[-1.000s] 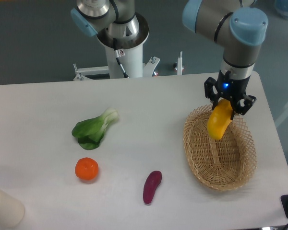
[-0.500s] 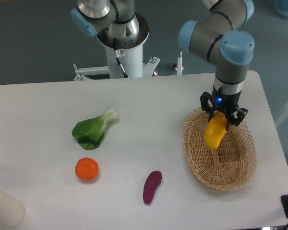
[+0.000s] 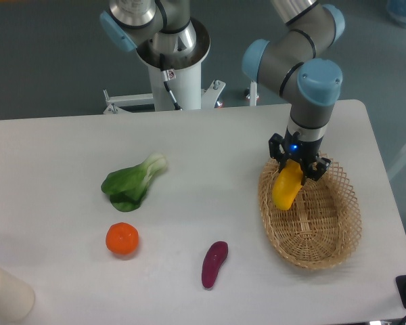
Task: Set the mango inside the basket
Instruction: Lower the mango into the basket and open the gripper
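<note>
The yellow mango (image 3: 286, 187) hangs tilted from my gripper (image 3: 294, 169), which is shut on its upper end. It is over the far left part of the tan wicker basket (image 3: 331, 233) on the right side of the table, its lower tip close to the basket's inner wall. Whether the tip touches the weave cannot be told. The basket holds nothing else that I can see.
A green bok choy (image 3: 131, 183), a round orange fruit (image 3: 122, 238) and a purple eggplant (image 3: 214, 263) lie on the white table left of the basket. A cream cylinder (image 3: 5, 292) stands at the front left corner. The robot's base (image 3: 172, 54) rises behind the table.
The gripper has carried the mango leftward and lower, from above the basket's far middle to its far left part.
</note>
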